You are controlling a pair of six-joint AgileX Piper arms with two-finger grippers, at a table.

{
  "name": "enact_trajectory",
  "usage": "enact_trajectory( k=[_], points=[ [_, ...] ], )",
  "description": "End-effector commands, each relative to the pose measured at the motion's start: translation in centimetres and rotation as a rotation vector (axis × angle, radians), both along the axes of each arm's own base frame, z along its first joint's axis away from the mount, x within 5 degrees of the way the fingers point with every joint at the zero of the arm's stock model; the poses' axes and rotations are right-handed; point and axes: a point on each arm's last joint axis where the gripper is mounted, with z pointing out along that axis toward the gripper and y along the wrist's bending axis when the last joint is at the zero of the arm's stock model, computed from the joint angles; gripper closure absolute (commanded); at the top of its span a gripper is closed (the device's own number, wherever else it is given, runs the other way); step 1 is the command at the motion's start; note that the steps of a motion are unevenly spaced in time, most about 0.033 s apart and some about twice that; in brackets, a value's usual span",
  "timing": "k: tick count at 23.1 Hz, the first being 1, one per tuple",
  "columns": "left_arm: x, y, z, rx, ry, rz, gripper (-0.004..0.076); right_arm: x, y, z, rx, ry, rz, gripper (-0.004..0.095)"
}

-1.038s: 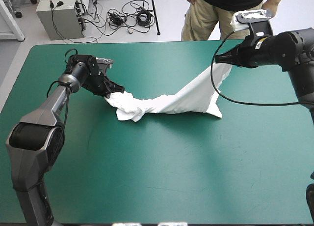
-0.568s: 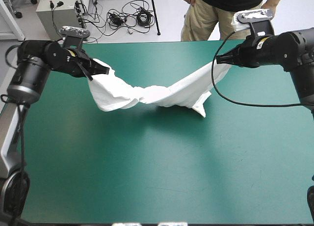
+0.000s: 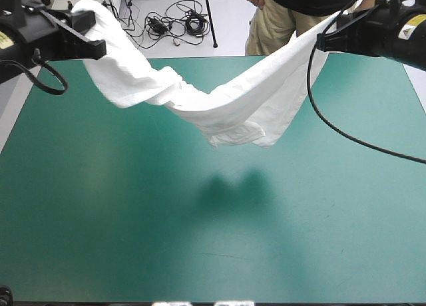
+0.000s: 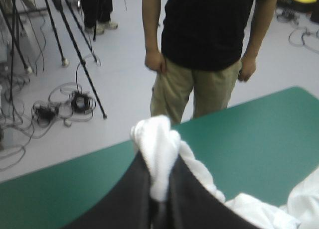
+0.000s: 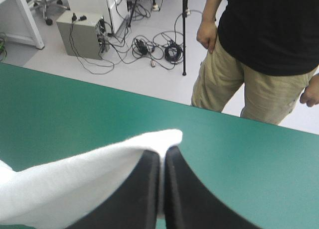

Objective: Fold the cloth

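T-shirt (image 3: pixel 219 113) hangs in the air above the table (image 3: pixel 120 239), clear of its teal-green cover, strung between my two grippers as a sagging white band. My left gripper (image 3: pixel 98 48) is raised over the table's far left corner. Its black fingers (image 4: pixel 139 199) are pinched almost together on a bunched end of fabric that bulges out past their tips. My right gripper (image 3: pixel 324 43) is raised over the table's far edge, toward the right corner, and is clamped the same way on a flatter fold. The lowest droop of cloth hangs over the table's far half near the middle, with its shadow (image 3: pixel 229 186) on the cover.
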Motion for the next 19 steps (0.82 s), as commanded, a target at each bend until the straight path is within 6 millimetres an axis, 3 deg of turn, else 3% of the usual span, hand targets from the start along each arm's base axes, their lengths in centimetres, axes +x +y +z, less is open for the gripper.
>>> enact_trajectory(
  k=[1,3,7,9,11,15,19],
  points=[
    [-3.8,0.3,4.1,-0.105,-0.219,-0.036,0.0733,-3.3,-0.7,2.9,0.037,-0.166,0.002,0.0925],
    [-5.0,0.3,5.0,-0.119,-0.247,-0.061,0.0733,-4.7,-1.0,3.4,0.038,-0.179,0.004,0.0925],
    [-9.7,0.6,5.7,-0.092,-0.3,-0.117,0.0733,-10.0,-2.1,3.9,0.028,-0.172,0.012,0.0925],
    [-11.0,0.7,4.5,-0.058,-0.269,-0.122,0.0733,-12.5,-2.7,3.4,0.025,-0.165,0.006,0.0925],
    [-10.4,0.2,1.9,-0.005,-0.15,-0.141,0.0733,-13.2,-2.9,1.6,0.008,-0.104,0.002,0.0925],
    [-7.4,-0.8,-2.6,0.026,0.058,-0.144,0.0733,-11.7,-2.8,-1.7,-0.033,0.01,-0.019,0.0925],
    [-3.4,-2.0,-7.6,0.038,0.213,-0.12,0.0733,-7.7,-2.0,-5.6,-0.047,0.113,-0.02,0.0925]
  ],
)
